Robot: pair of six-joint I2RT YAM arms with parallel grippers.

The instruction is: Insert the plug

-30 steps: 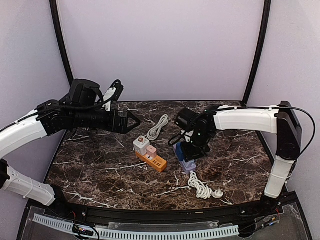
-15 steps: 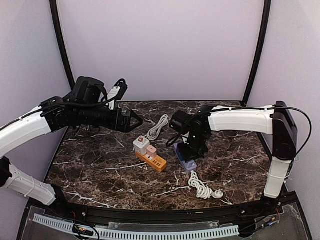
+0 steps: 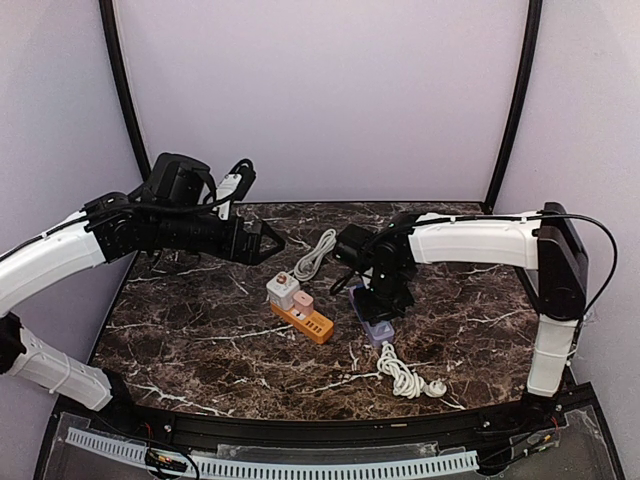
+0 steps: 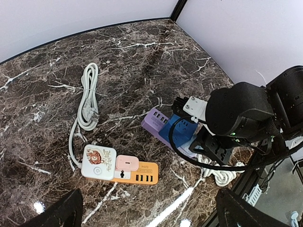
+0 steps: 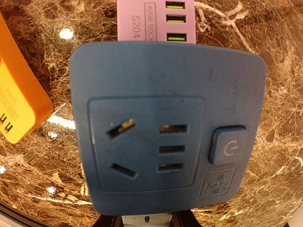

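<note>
A blue socket block fills the right wrist view, its slots facing the camera. It sits on a purple power strip. My right gripper is shut on the block; only a white edge shows between the dark fingers. From above, the right gripper hides most of the blue block and purple strip. My left gripper hangs open and holds nothing, high over the table's back left. Both its fingertips frame the left wrist view, where the blue block shows.
An orange power strip with a white cube and a pink adapter plugged in lies left of the purple one. One coiled white cable lies behind it, another coil near the front edge. Black frame posts stand at the back corners.
My right gripper has turned a little, holding the blue block. The left arm has barely moved and stays open.
</note>
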